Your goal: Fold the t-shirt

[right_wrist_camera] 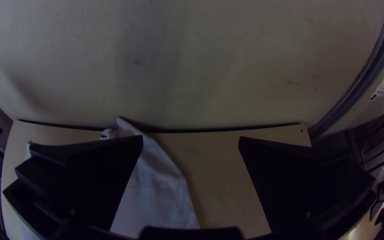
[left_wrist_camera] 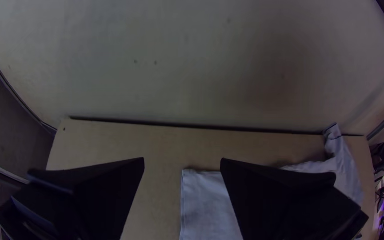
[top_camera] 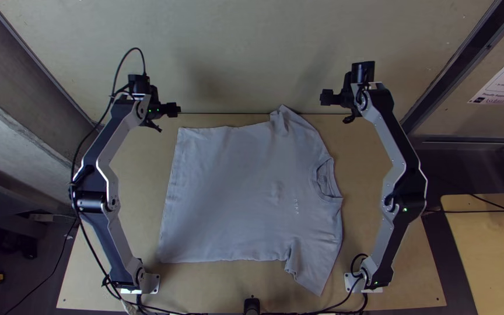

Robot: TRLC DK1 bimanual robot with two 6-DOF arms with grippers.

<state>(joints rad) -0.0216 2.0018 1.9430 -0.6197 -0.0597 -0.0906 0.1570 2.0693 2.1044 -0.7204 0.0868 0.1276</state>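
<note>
1. At the left of the light wooden table (top_camera: 138, 175), the left gripper with wide flat black fingers (left_wrist_camera: 182, 159) is open and holds nothing. It is near the far corner of the hem, apart from the cloth.

2. Beside it begins the pale grey-blue cotton-like t-shirt (top_camera: 228, 192), with its straight bottom hem (top_camera: 170, 198) towards the left arm. The body lies spread over the middle of the table, quite flat. I see 0 folds made, so I judge that the folding work is all left to do.

3. More to the right, the far short sleeve (top_camera: 290, 121) is a little rumpled and reaches the table's far edge; the near short sleeve (top_camera: 309, 269) points to the near edge. The round ribbed collar (top_camera: 325, 178) faces the right arm.

4. At the right, the black wide-fingered right gripper (right_wrist_camera: 190, 138) is also open, without cloth, to the right of the far short sleeve and apart from it.
</note>
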